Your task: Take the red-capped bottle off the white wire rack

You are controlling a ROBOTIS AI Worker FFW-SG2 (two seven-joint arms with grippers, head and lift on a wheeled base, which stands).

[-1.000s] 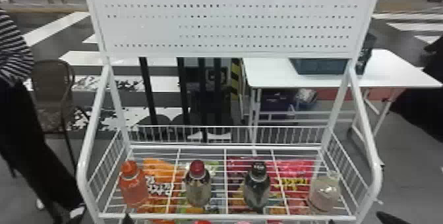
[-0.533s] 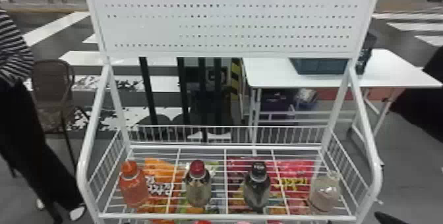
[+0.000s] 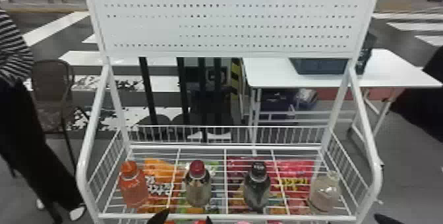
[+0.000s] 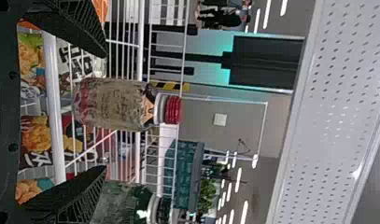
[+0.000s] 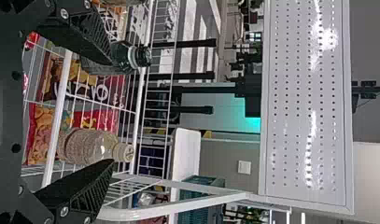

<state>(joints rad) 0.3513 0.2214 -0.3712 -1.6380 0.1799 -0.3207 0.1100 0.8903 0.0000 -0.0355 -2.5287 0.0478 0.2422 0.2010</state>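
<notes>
**Left gripper (image 4: 105, 110) is lining up on the red-capped bottle (image 4: 115, 105)**

Nearest me, my left jaws are standing wide apart and gripping nothing. In the head view their two tips are now poking up at the front rail of the white wire rack (image 3: 227, 217), just ahead of the bottle I'm wanting. A second ago one dark tip was showing farther along, toward the rack's left end by the orange bottle (image 3: 133, 187), so I'm taking this as a sideways shift onto my target. My right gripper (image 5: 111, 112) is waiting off the rack's right front corner, hardly changing place, its jaws also spread and empty.

Just behind the rack's front rail, the red-capped bottle is standing upright on the shelf, second from the rack's left side, and nothing is touching it but the wires. In my left wrist view it is sitting between my fingers but beyond them, so I'm judging that a forward reach over the rail is coming next, then a close. The dark-capped bottle (image 3: 257, 190) is standing next along, toward the rack's right side, and my finger on that side could be nudging it if I'm drifting. The pale bottle (image 3: 324, 193) is keeping to the rack's right end. Beyond the rack, a white table (image 3: 395, 71) is holding a bluish crate (image 3: 321, 66).
</notes>
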